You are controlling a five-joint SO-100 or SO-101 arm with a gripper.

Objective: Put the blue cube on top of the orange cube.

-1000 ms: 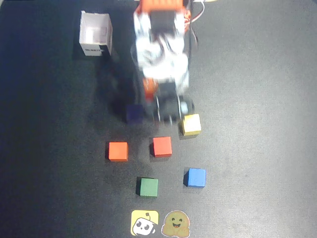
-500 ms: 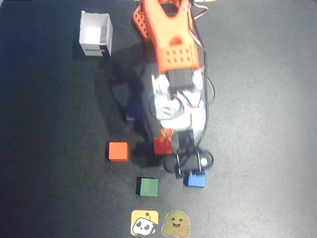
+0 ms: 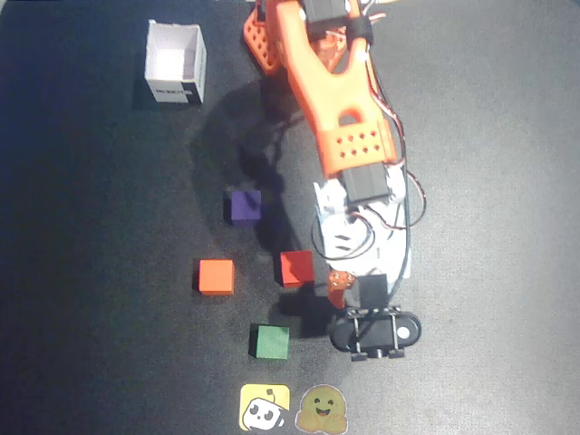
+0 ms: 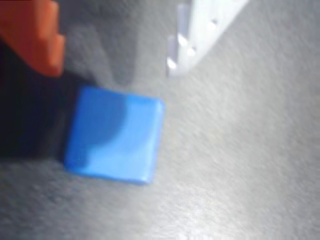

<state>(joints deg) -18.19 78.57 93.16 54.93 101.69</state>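
Blue cube [image 4: 114,136], bright and matte with a shadow across its top, lies on my wrist view's dark mat just beyond the open gripper [image 4: 107,50] fingers' tips, untouched. Overhead, the orange cube [image 3: 216,276] sits well apart, left of the red-orange cube [image 3: 296,268].

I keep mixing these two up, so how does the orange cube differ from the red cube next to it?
In the overhead view, the orange cube is lighter and more orange; the red cube is deeper and redder. The orange cube stands alone on open mat to the left; the red cube sits right of it, close beside the arm's wrist. The orange cube is evenly lit; the red cube borders the arm's shadow. Both look equal in size, plain-faced and flat on the mat.
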